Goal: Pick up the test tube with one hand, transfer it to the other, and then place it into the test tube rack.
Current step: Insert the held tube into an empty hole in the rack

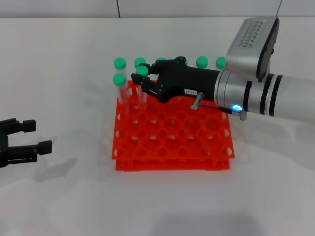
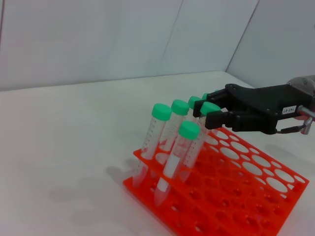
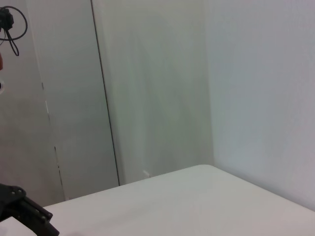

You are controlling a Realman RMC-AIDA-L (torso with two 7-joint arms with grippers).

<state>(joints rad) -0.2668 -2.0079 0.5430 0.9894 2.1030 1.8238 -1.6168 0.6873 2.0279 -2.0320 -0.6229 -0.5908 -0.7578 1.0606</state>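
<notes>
Your right gripper (image 1: 145, 83), the black one with the small white label on its side, reaches in from the right over the far left part of the test tube rack (image 1: 173, 147). Its fingers are clenched on the green cap of the test tube (image 1: 142, 72), which stands in a hole near the rack's far left corner. In the left wrist view you see the same gripper (image 2: 205, 112) with its fingertips closed around that tube's cap (image 2: 209, 108), the tube's clear body running down into the orange-red rack (image 2: 236, 206).

Beside it on the left, two more green-capped tubes stand in the rack: one (image 1: 119, 81) at the left edge and one (image 1: 119, 63) just behind it. Other green caps (image 1: 202, 62) show along the rack's far row, partly hidden behind the gripper. In the left wrist view the tubes lean a little in their holes; the nearest one (image 2: 172, 162) sits near the rack's far left corner.

Your left gripper (image 1: 24, 143) rests low over the white table (image 1: 69, 196) at the far left of the head view, well apart from the rack. Its two black fingers are spread with nothing between them. The right wrist view shows the pale walls and a bare stretch of table.
</notes>
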